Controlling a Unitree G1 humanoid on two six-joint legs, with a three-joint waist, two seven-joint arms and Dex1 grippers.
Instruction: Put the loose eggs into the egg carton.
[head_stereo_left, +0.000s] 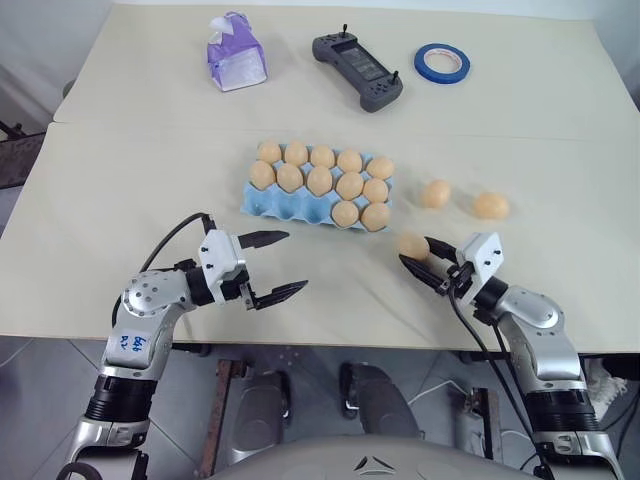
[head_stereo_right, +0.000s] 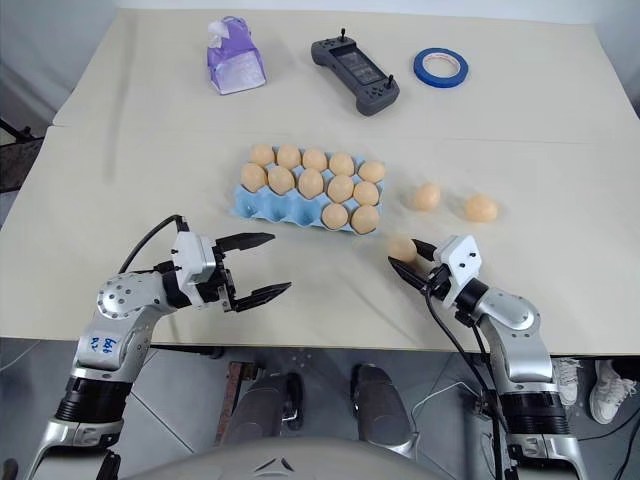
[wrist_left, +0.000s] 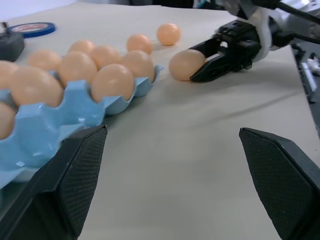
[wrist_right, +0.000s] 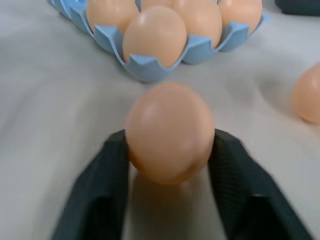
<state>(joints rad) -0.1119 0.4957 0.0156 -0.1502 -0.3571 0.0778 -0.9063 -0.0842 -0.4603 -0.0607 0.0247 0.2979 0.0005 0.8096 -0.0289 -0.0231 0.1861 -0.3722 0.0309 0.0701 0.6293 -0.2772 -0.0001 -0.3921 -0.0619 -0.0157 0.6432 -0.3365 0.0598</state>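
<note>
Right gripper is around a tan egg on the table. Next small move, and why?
Probably lift it straight up. The right gripper has its black fingers against both sides of the tan-orange egg, which sits on the beige table. The light blue moulded egg carton shows bare front cups on its left side.

On the beige surface (head_stereo_left: 120, 180) sits the blue carton (head_stereo_left: 300, 203), most cups filled with eggs; the near-left cups are bare. Two loose eggs (head_stereo_left: 435, 193) (head_stereo_left: 490, 205) lie to its right, apart from each other. A third egg (head_stereo_left: 413, 245) sits between the black fingers of the right pincer (head_stereo_left: 420, 258), near the carton's right corner. The left pincer (head_stereo_left: 283, 265) hangs with fingers spread wide, near the carton's front. Farther back lie a purple pack (head_stereo_left: 236, 53), a controller (head_stereo_left: 357, 71) and a tape roll (head_stereo_left: 442, 63).
</note>
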